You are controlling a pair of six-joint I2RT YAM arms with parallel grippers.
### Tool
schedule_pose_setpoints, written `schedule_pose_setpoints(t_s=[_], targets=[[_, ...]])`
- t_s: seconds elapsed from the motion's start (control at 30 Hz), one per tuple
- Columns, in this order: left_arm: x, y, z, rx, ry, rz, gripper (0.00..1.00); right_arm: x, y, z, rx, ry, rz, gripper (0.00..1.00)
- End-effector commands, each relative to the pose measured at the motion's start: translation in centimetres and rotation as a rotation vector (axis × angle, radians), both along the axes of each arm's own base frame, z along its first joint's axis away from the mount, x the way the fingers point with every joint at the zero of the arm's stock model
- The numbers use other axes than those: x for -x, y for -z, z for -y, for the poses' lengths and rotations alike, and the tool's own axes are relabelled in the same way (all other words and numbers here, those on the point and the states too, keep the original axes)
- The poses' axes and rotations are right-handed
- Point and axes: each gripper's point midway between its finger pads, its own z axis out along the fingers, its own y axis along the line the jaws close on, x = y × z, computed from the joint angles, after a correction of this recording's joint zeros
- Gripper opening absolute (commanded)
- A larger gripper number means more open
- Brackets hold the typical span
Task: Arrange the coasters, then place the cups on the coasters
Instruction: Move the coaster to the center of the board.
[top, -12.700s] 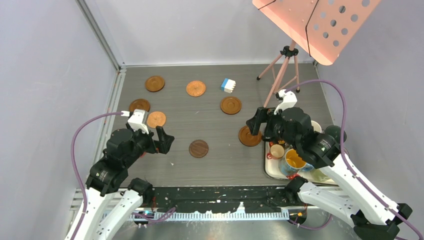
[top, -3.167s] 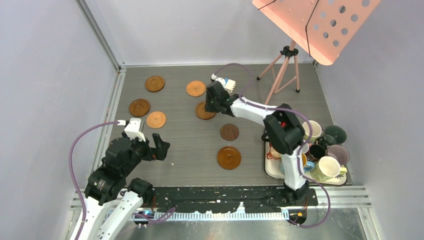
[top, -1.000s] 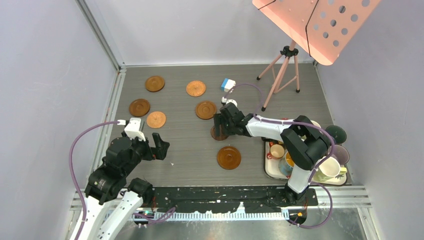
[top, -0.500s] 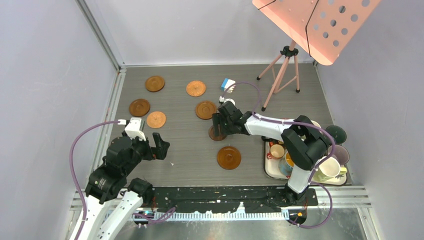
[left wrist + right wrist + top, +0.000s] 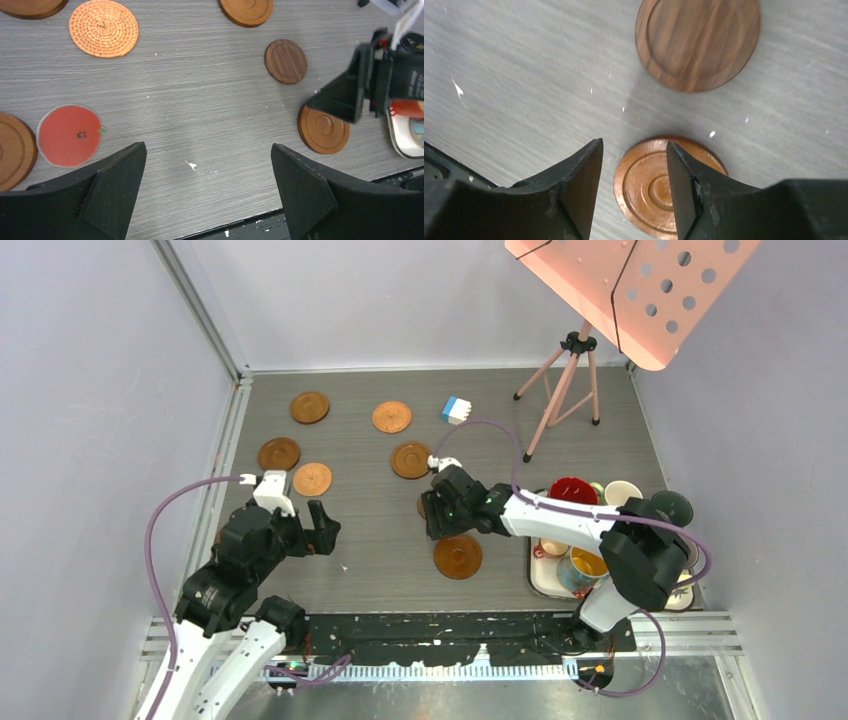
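Several round coasters lie on the grey table: brown ones [image 5: 309, 407] [image 5: 279, 453] [image 5: 411, 460], woven ones [image 5: 392, 417] [image 5: 313, 479], and a ringed orange-brown coaster [image 5: 458, 556]. My right gripper [image 5: 438, 518] hovers between that ringed coaster [image 5: 664, 185] and a dark brown coaster [image 5: 697, 42]. Its jaws [image 5: 634, 146] stand partly apart above the ringed coaster's left edge, holding nothing. My left gripper [image 5: 318, 530] is wide open [image 5: 207, 149] over bare table, near a red coaster [image 5: 69, 135]. The cups stand at the right: red-inside [image 5: 572, 490], cream [image 5: 622, 492], dark green [image 5: 668, 506], blue with yellow inside [image 5: 585, 565].
The cups crowd a white tray [image 5: 540, 585] at the near right. A small blue-and-white block [image 5: 456, 410] sits at the back. A pink music stand's tripod [image 5: 565, 380] rises at the back right. Walls close in on both sides.
My right gripper has drawn back toward the near edge, from over the dark brown coaster to the ringed one, and its jaws have narrowed. The left arm has barely shifted.
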Motion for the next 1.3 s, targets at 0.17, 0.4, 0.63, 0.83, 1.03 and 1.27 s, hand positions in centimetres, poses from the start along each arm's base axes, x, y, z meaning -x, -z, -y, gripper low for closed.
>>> schedule_pose_setpoints(t_s=[0.17,0.4,0.63,0.83,1.03,1.27], targets=[[-2.0,0.1,-1.9,-0.055,-0.164,-0.040,1.00,4.1,2.3,1.8,0.032,-0.025,-0.049,0.50],[-3.4,0.6,-2.1,-0.017,-0.253,-0.044,1.00,5.0,4.5,4.4,0.095,-0.001,-0.048,0.48],[-4.9,0.8,-2.8,-0.009,-0.364,-0.059,1.00,5.0,4.3,5.7,0.116,0.021,-0.015,0.46],[-6.0,0.7,-3.5,-0.021,-0.445,-0.069,0.99,5.1,3.5,5.8,0.101,0.017,-0.004,0.44],[-7.5,0.9,-4.1,-0.038,-0.512,-0.055,1.00,5.4,0.7,3.3,-0.040,-0.060,0.022,0.45],[-11.0,1.4,-4.8,0.112,-0.562,-0.089,1.00,5.7,-4.9,0.7,-0.261,-0.127,0.097,0.47]])
